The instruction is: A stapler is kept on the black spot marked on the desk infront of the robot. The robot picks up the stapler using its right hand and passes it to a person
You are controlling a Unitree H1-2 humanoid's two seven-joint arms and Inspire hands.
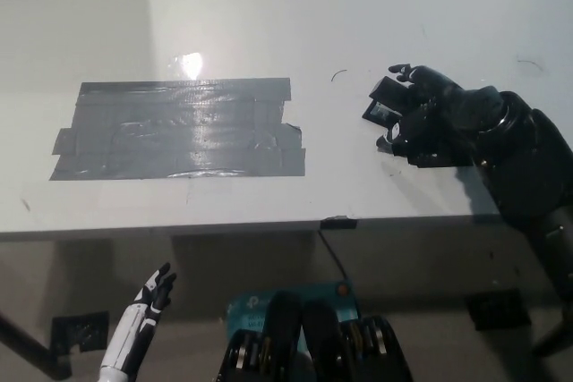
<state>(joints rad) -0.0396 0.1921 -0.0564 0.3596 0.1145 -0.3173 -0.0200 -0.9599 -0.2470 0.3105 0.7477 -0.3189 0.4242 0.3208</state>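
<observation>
Stapler (385, 102), black, sits on the white desk (358, 15) at the right side, well away from the grey taped patch (179, 129), which lies left of centre on the desk. I see my right hand (430, 123) over the stapler, black arm coming in from the lower right. Fingers (407, 71) reach past the stapler's far end and thumb side is by its near end. I can't tell whether the hand is clamped on it or not, since black on black blurs together. Stapler looks tilted, its left end poking out from under the hand. It's not lifted off the desk. Left hand (152, 297), white, rests low at bottom left, below the desk edge, fingers spread apart and holding nothing.
</observation>
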